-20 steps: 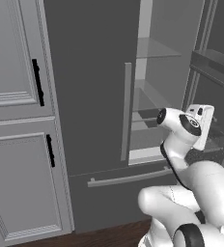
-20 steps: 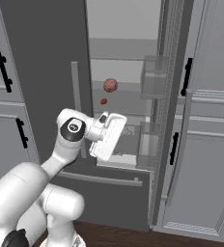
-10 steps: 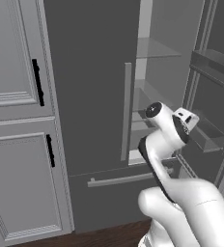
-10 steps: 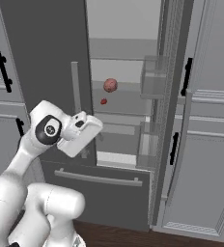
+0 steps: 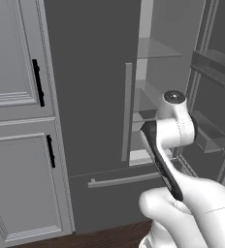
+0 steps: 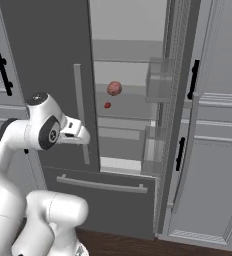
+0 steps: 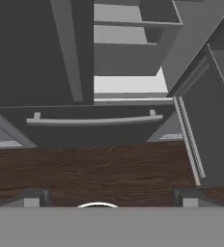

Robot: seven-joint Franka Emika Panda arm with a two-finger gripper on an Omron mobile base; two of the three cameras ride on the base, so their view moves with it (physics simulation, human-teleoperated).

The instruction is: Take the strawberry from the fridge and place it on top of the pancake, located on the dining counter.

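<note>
A: Tool is spread wide, nothing in it. Its tips sit at the bottom of the hand view, aimed down at the wood floor and the fridge's lower drawer handle.

B: Risk from here?

A: Judgement: swinging up into the compartment. The closed left door's bar handle is right beside the arm's wrist, and the open right door with its clear bins narrows the gap. A wide swing could clip either. The shelf edge is another snag point.

B: And the strawberry?

A: Strawberry sits on an upper shelf inside the fridge, higher than the tool and farther in, well apart. A larger pink ball lies just behind it; can't tell what that is.
</note>
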